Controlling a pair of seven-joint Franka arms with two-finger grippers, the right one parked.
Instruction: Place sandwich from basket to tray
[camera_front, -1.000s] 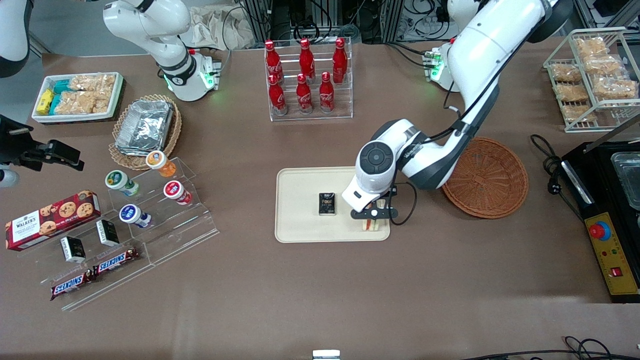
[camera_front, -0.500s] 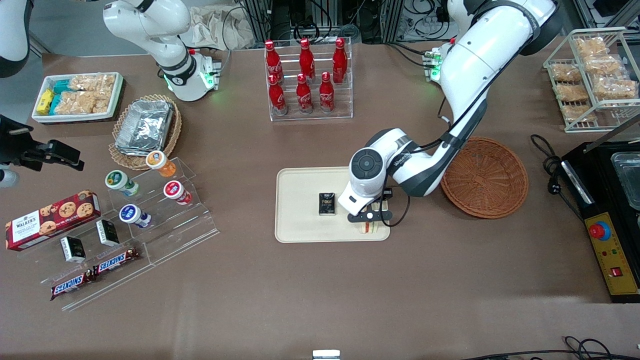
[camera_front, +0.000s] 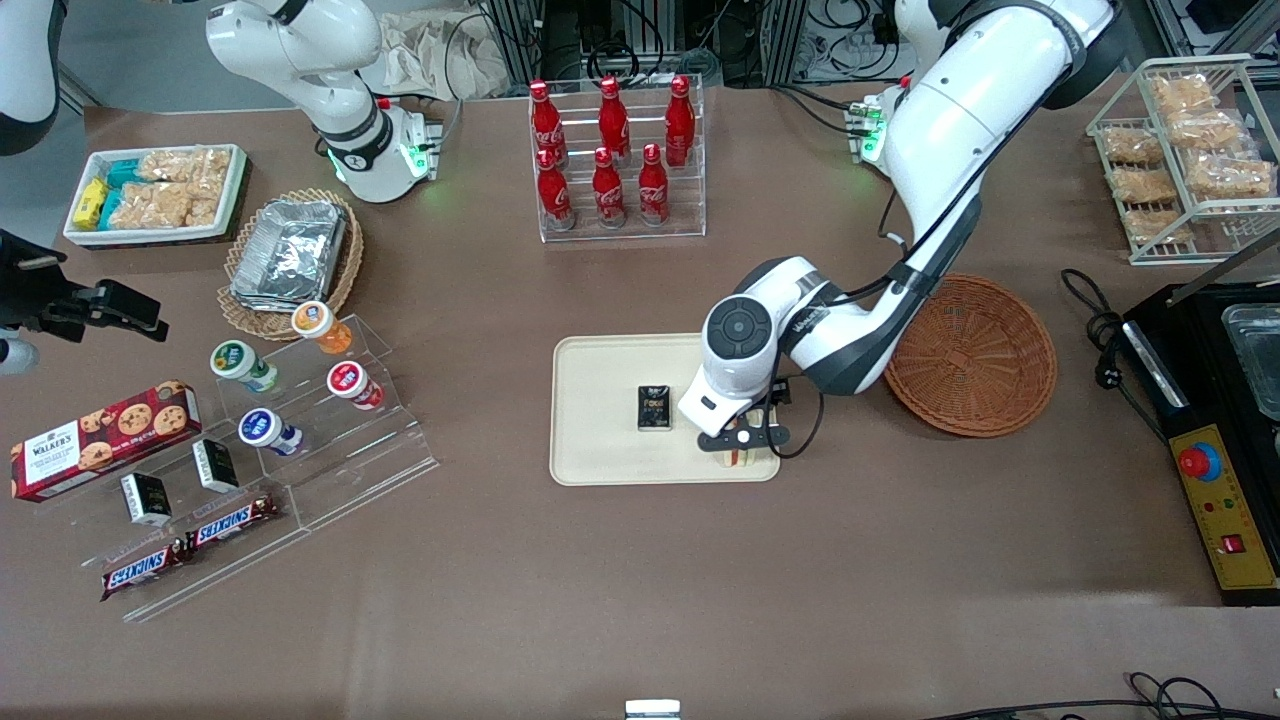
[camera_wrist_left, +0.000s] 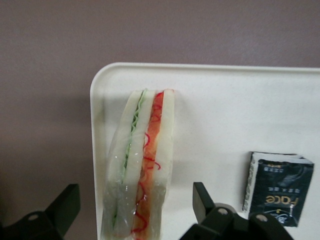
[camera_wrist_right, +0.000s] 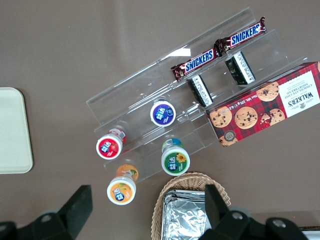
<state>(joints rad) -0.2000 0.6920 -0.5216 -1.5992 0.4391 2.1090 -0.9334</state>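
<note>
**Sandwich on tray; release made, retreat pending**

The sandwich (camera_wrist_left: 141, 165) stands on edge at the tray (camera_front: 600, 400) corner nearest the basket (camera_front: 975, 355), which holds nothing. The gripper (camera_wrist_left: 135, 212) hovers above it, jaws wide, clear of both faces. Remaining: lift the arm away.

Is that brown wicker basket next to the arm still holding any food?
No, the round brown basket is empty; the sandwich stands on the tray under the open gripper.
</note>
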